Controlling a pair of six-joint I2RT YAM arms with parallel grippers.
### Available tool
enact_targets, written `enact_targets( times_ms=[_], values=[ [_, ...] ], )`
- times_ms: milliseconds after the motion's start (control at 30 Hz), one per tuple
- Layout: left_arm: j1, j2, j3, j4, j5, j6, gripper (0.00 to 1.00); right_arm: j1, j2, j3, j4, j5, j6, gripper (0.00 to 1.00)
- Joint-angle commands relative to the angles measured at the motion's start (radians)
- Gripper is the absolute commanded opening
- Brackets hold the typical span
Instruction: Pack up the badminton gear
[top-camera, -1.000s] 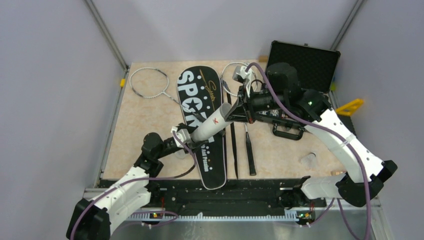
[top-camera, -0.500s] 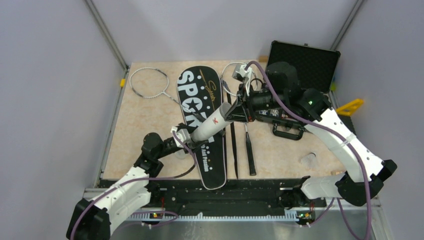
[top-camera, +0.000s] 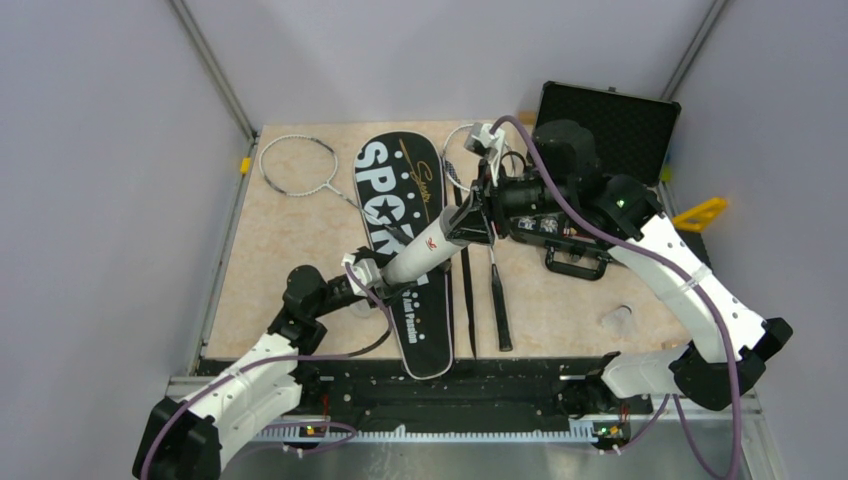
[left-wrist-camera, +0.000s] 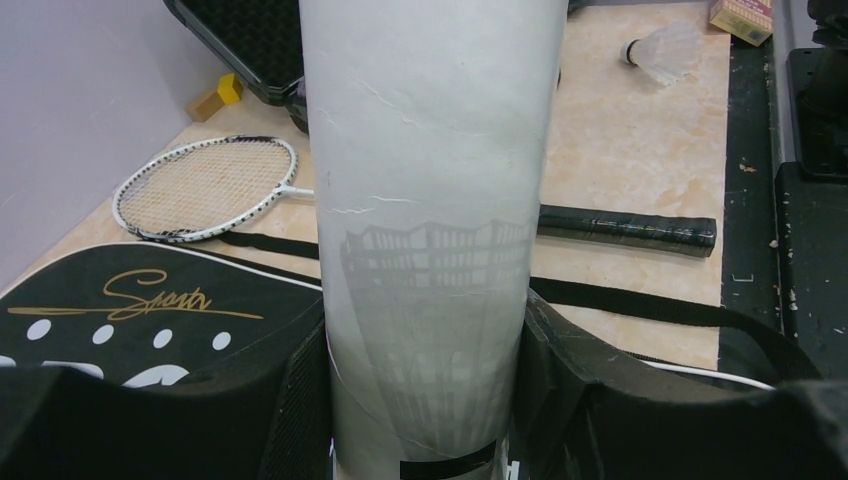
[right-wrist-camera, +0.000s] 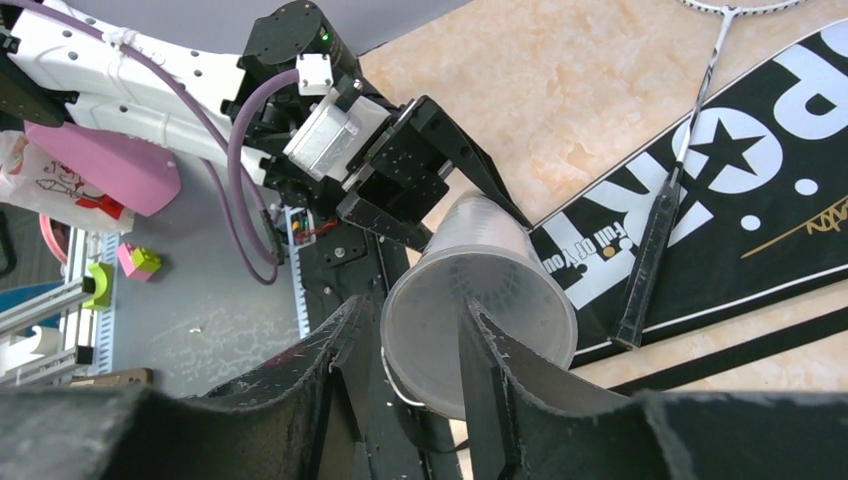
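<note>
- Racket (top-camera: 297, 165) lies far left on the surface (top-camera: 280, 260), unpacked.
- Left end effector (left-wrist-camera: 430, 390) pinches the white tube (top-camera: 422, 250) near its base. It tilts the tube over the black "SPORT" bag (top-camera: 392, 175), evidently to present the mouth for loading.
- Tube contents: feather skirts show faintly through the wall; count undetermined.
- Right end effector (top-camera: 472, 222) sits at the tube mouth, fingers spread astride the rim and holding nothing.
- Second racket (top-camera: 498, 300) lies beside the bag, not yet stowed.
- One shuttlecock (top-camera: 617, 320) lies loose, right.
- Open black case (top-camera: 610, 115): contents hidden by the arm.
</note>
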Motion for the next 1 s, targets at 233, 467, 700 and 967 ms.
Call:
enact_targets(
  times_ms=[233,467,700,967],
  values=[
    [0.000,-0.011,0.033,0.093,0.022,-0.005,0.19,0.015,-0.009,0.040,0.067,0.013,0.033,0.42],
    [-0.001,-0.018,0.022,0.120,-0.004,-0.029,0.19,0.015,-0.062,-0.043,0.137,0.012,0.046,0.43],
    [-0.001,-0.012,0.026,0.117,0.014,-0.023,0.19,0.015,-0.062,-0.058,0.155,0.006,0.048,0.43],
    [0.000,-0.004,0.033,0.116,-0.008,-0.032,0.19,0.016,-0.026,-0.063,0.147,-0.015,0.057,0.43]
  ],
)
